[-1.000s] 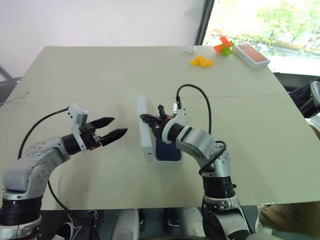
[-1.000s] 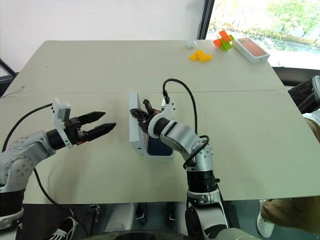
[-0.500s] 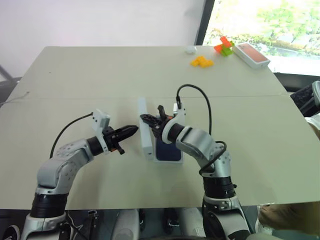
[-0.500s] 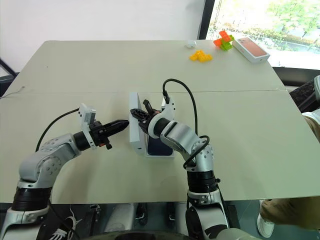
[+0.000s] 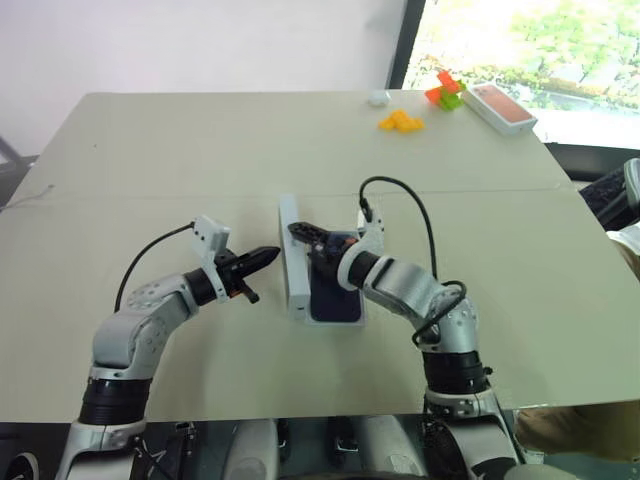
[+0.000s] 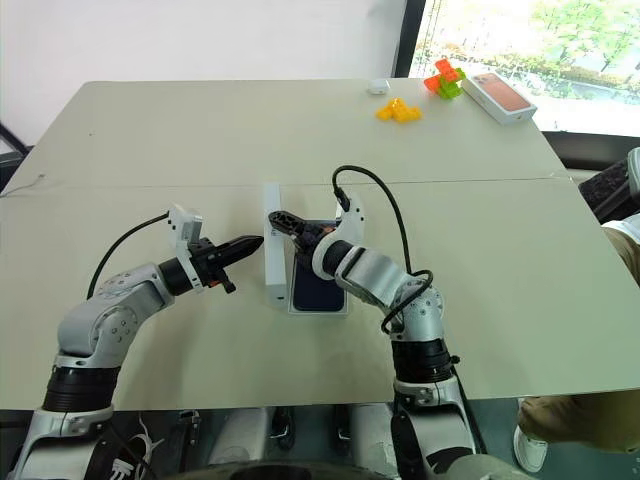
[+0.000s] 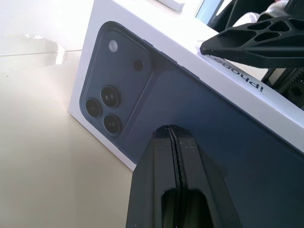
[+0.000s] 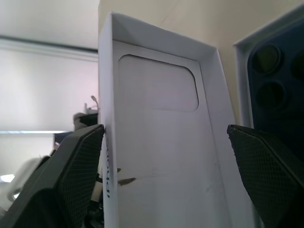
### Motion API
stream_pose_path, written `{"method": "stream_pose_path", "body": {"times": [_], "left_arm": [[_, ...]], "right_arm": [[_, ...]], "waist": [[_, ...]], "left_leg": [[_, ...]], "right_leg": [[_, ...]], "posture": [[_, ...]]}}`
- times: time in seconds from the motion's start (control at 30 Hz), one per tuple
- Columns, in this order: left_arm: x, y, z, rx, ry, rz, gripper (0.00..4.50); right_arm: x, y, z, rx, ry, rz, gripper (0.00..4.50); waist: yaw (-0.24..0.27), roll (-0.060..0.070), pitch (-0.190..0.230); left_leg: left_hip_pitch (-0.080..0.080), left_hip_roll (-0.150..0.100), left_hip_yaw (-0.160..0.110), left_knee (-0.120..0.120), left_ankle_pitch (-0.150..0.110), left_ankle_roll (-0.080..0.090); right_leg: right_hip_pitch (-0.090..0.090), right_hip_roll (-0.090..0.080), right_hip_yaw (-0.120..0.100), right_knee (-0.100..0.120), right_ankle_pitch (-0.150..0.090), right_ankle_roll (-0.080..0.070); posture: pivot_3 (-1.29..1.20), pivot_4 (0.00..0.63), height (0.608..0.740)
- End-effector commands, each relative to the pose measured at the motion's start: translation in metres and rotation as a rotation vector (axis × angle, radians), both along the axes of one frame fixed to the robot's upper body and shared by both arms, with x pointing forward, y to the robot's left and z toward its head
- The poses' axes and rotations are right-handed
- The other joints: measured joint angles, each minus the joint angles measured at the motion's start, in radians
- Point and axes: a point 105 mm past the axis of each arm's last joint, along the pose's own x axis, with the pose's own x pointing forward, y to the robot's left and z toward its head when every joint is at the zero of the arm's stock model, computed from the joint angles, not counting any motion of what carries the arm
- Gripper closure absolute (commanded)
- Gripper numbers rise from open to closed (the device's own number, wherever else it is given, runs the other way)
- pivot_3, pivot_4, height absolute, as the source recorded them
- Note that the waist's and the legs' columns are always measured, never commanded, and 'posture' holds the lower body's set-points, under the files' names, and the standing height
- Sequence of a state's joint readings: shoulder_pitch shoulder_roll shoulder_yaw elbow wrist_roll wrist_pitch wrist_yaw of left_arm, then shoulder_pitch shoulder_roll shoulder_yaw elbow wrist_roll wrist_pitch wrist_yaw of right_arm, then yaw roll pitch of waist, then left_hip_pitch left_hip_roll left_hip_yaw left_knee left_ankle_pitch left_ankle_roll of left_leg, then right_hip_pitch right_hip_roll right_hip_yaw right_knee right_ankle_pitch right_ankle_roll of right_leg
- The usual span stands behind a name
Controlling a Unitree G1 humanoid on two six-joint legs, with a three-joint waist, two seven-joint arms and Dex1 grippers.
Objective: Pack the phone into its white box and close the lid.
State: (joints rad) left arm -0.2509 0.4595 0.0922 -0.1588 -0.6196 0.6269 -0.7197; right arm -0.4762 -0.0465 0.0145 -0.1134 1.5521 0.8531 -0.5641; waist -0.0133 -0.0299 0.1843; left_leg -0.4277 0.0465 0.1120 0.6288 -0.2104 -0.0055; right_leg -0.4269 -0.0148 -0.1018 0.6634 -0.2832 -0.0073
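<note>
A pale table (image 5: 150,150) carries yellow blocks (image 5: 401,121) near its far edge. Just beyond them sit orange and green blocks (image 5: 445,91) beside a box with a red-orange top (image 5: 503,108), and a small white object (image 5: 377,98).

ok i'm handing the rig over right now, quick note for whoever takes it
Left gripper: shut, empty, tips at the printed top of the lid.
Right gripper: open, one finger on each side of the lid's upper edge, gripping nothing.
Shallow white cardboard lid: on edge at mid-table, along the left side of the box, hollow facing it.
Slim dark navy smartphone: lying flat in the shallow white cardboard box base.
Done: phone is packed.
Left: tip the lid over onto the box and press it shut.
</note>
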Motion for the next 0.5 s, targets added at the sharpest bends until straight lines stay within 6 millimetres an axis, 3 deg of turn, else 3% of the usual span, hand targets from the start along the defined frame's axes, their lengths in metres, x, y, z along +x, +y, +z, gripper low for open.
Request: {"method": "stream_pose_path", "body": {"times": [0.03,0.2,0.3,0.4,0.5], "left_arm": [[-0.002,0.002,0.011,-0.005,-0.056,-0.011,4.50],[-0.002,0.006,0.011,-0.004,-0.054,-0.003,4.50],[-0.001,0.007,0.011,-0.013,-0.053,0.004,4.50],[-0.001,0.008,0.009,-0.005,-0.053,0.007,4.50],[-0.003,0.010,0.009,-0.007,-0.050,-0.001,4.50]], "right_arm": [[-0.010,0.005,0.037,-0.078,-0.293,0.108,0.04],[-0.017,0.002,0.037,-0.196,-0.452,0.182,0.04],[-0.016,-0.007,0.054,-0.294,-0.687,0.194,0.04],[-0.021,-0.024,0.062,-0.466,-1.000,0.276,0.04],[-0.024,-0.051,0.058,-0.557,-1.154,0.394,0.04]], "waist": [[0.001,0.000,0.000],[0.000,0.000,0.000],[0.002,0.000,0.001],[0.008,0.001,0.001],[0.011,0.000,0.001]], "left_leg": [[0.000,0.000,0.000,0.000,0.000,0.000],[0.000,0.000,0.000,-0.001,0.000,0.000],[0.000,0.000,0.000,-0.001,0.000,0.000],[-0.001,0.000,0.000,0.000,-0.001,0.001],[-0.002,-0.001,0.000,0.000,-0.001,0.002]], "right_leg": [[0.000,0.000,0.000,0.000,0.000,0.000],[0.000,0.001,0.000,-0.001,0.000,0.000],[-0.001,0.001,0.000,-0.001,0.000,0.000],[-0.001,0.000,0.000,-0.001,0.000,0.001],[0.000,0.000,0.000,-0.004,0.000,0.001]], "posture": [[0.00,0.150,0.737],[0.00,0.150,0.737],[0.00,0.150,0.737],[0.00,0.150,0.737],[0.00,0.150,0.737]]}}
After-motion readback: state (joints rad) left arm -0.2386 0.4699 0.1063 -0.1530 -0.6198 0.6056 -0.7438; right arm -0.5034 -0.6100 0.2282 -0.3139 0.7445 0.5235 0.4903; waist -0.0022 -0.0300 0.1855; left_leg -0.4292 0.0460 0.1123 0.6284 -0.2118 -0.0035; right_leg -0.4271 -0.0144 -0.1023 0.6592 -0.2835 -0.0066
